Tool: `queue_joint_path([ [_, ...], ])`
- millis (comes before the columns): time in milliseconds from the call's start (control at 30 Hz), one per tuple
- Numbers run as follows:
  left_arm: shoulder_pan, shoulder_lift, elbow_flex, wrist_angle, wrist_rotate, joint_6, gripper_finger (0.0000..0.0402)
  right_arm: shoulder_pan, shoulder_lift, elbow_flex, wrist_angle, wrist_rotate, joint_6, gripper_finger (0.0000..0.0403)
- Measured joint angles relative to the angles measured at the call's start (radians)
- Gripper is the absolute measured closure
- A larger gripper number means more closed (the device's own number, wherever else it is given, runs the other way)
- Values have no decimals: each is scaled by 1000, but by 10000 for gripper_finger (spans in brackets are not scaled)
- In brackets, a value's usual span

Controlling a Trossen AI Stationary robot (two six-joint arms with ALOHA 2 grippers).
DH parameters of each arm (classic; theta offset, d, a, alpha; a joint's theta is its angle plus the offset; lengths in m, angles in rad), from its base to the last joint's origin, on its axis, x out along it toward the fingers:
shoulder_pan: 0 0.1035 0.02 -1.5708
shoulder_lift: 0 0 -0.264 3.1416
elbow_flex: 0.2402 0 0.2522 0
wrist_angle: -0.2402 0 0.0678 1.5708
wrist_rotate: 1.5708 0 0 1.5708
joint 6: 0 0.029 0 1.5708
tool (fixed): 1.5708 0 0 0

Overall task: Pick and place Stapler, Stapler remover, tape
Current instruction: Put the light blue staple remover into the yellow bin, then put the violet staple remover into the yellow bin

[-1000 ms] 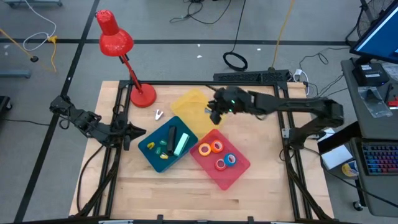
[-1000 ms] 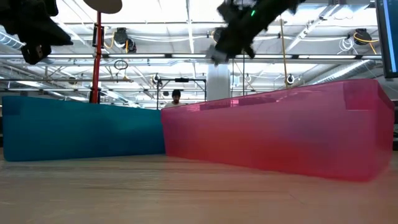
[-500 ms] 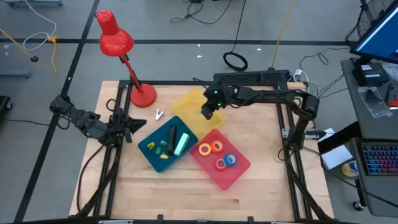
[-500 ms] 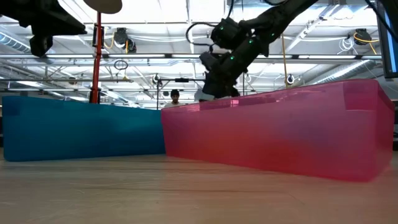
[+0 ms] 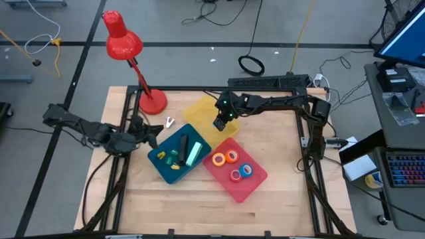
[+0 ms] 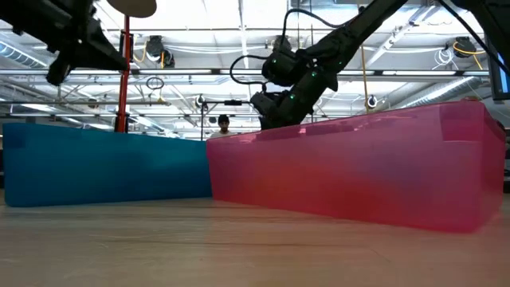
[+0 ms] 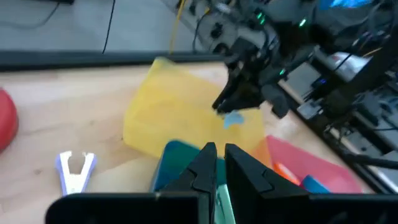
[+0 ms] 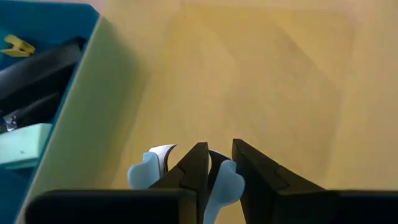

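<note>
Our right tool [image 5: 220,123] hangs low over the yellow tray [image 5: 201,114], its fingers nearly closed on a pale blue stapler remover [image 8: 186,177], whose tray floor lies directly below, so release is near.

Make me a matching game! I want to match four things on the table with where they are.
Things:
1. tape rolls
2. black stapler
3. white staple remover
4. light blue staple remover

Places:
A. on the bare wood near the red lamp's base
B. in the blue tray
C. between the right gripper's jaws, over the yellow tray
D. in the pink tray

Pairs: 1-D, 2-B, 3-A, 4-C
</note>
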Motion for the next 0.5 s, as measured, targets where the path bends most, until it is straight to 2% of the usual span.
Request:
queue_joint_path([
  [233, 145, 97, 0, 18, 187, -34, 369, 0, 2, 0, 6, 0, -6, 320],
  [500, 295, 156, 0, 78, 324, 73, 369, 0, 2, 0, 7, 0, -25, 294],
])
